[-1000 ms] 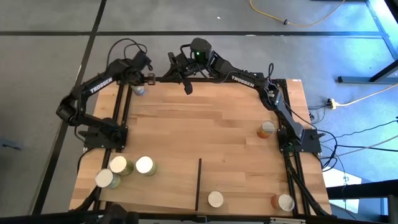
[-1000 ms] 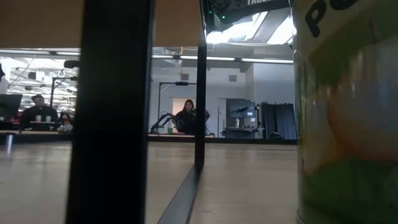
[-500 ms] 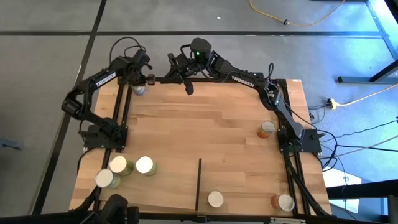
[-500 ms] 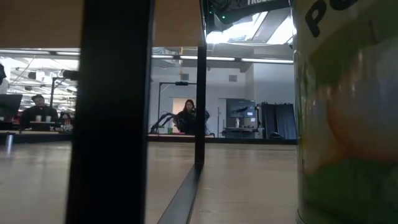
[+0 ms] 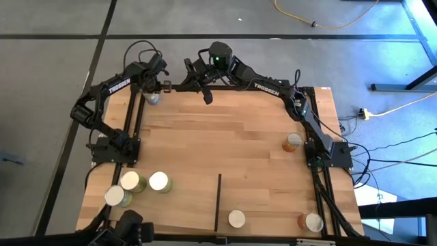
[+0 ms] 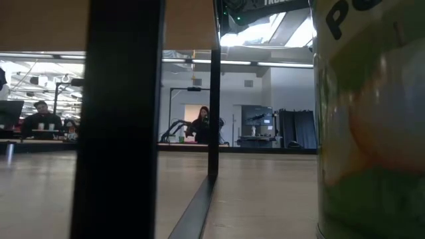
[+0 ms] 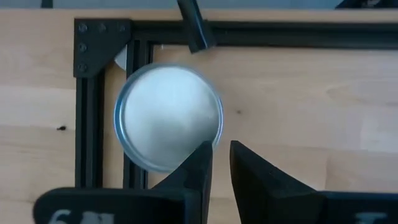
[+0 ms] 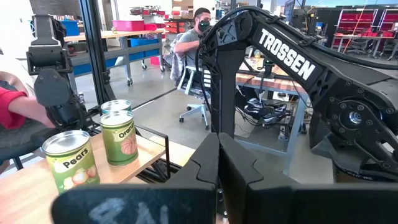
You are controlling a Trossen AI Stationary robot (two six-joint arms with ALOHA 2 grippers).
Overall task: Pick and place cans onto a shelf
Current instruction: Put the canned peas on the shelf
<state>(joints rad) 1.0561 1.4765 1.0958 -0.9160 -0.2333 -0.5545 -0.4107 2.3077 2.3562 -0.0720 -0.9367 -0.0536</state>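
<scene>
Risk: left gripper (image 7: 216, 163), fingers pressed nearly together beside far-left can (image 7: 168, 117), could nudge it sideways; right gripper (image 5: 205, 96) looks pressed together, idle.

High view looks straight down; low view (table height) sits just beside a can (image 6: 372, 119), facing the room

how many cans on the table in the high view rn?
7 visible: one under the left gripper at the far-left corner, three clustered near-left, one right edge, two along the near edge. More may be hidden.
</scene>
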